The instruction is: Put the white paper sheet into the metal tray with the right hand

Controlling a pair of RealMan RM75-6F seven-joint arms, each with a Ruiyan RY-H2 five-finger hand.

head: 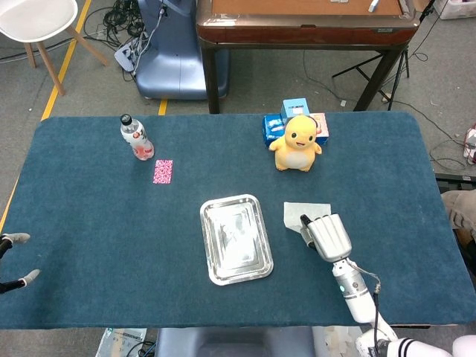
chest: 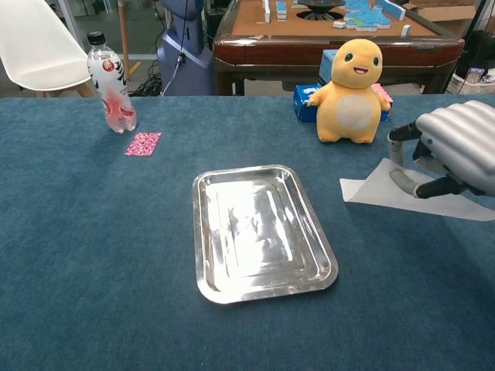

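The white paper sheet [chest: 385, 189] [head: 297, 213] lies right of the metal tray [chest: 203, 232] [head: 205, 227], its front edge raised off the blue table and its left corner still low by the cloth. My right hand [chest: 453, 149] [head: 327, 236] pinches the sheet's front edge between thumb and fingers, a little above the table. The tray holds nothing. My left hand [head: 13, 261] shows only as fingertips spread apart at the far left table edge, holding nothing.
A yellow plush toy [chest: 354, 91] [head: 296, 143] stands behind the sheet, with blue boxes [head: 294, 113] behind it. A plastic bottle [chest: 110, 83] [head: 137, 138] and a pink card [chest: 143, 144] [head: 163, 171] sit at the back left.
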